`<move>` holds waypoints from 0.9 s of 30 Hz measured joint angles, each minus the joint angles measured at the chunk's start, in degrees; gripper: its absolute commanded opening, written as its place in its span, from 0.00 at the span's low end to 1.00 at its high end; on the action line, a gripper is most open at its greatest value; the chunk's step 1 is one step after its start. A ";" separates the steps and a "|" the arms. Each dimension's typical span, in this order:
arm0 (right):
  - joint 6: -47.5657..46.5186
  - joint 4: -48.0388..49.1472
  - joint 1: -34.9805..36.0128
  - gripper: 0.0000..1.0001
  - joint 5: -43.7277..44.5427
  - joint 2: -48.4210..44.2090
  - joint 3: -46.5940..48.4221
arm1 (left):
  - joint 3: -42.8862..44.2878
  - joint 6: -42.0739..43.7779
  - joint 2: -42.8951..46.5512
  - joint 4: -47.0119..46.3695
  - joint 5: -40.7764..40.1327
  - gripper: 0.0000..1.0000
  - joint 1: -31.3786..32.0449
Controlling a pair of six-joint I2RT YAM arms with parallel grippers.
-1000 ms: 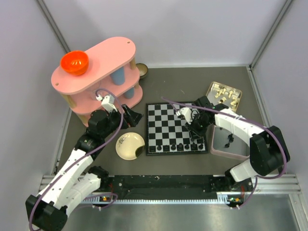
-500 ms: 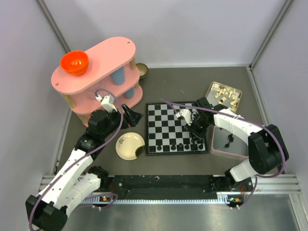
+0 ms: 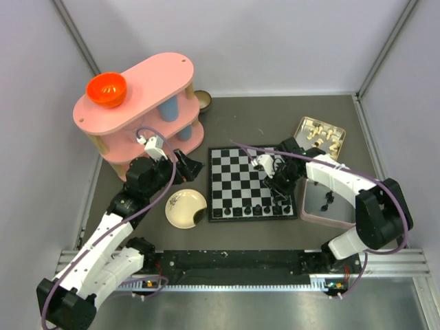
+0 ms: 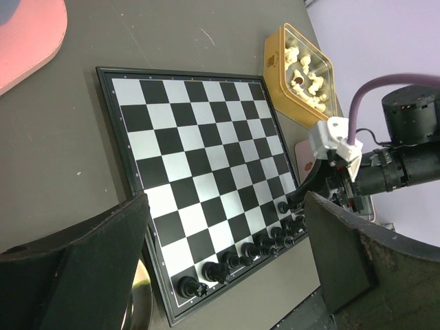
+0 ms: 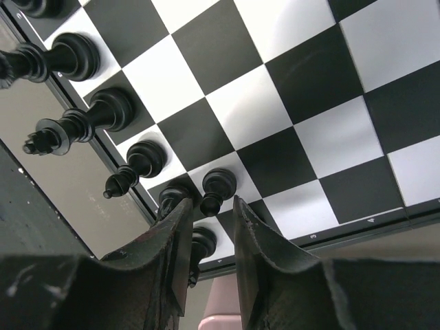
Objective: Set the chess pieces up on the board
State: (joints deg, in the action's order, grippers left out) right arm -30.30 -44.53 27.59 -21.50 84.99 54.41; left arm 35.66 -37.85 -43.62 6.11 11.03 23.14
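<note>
Inspected the board (image 3: 237,172); found it flat on the table (image 3: 261,124) between the two arms, just right of a round cream plate (image 3: 189,213); noted a line of the chess pieces (image 3: 256,209) standing along its near rank, seemingly full or close to it; noted one black pawn (image 5: 218,182) upright on the second rank, toward the right-hand corner; found every other square bare. Located the right gripper (image 5: 210,205) low over that corner, jaws parted by a narrow gap, tips flanking the pawn's head with daylight on both sides, clamped on nothing visible. Located the left gripper (image 4: 225,199) off the board's left edge, spread wide, carrying nothing. Spotted at least one loose black man (image 3: 327,200) lying in the pink tray (image 3: 328,223) to the right of the board. Judged the task less than a third done: back rank placed, pawn rank barely begun, remaining pawns to be fetched and stood one per square.
</note>
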 measured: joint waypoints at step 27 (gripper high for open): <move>0.48 -8.87 -40.59 0.30 -1.29 -14.21 -1.05 | 4.37 2.14 -13.35 -4.90 12.02 0.97 0.00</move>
State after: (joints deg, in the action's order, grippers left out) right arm -29.82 -53.41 -12.99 -22.79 70.78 53.36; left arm 40.03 -35.70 -56.97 1.21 23.05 23.14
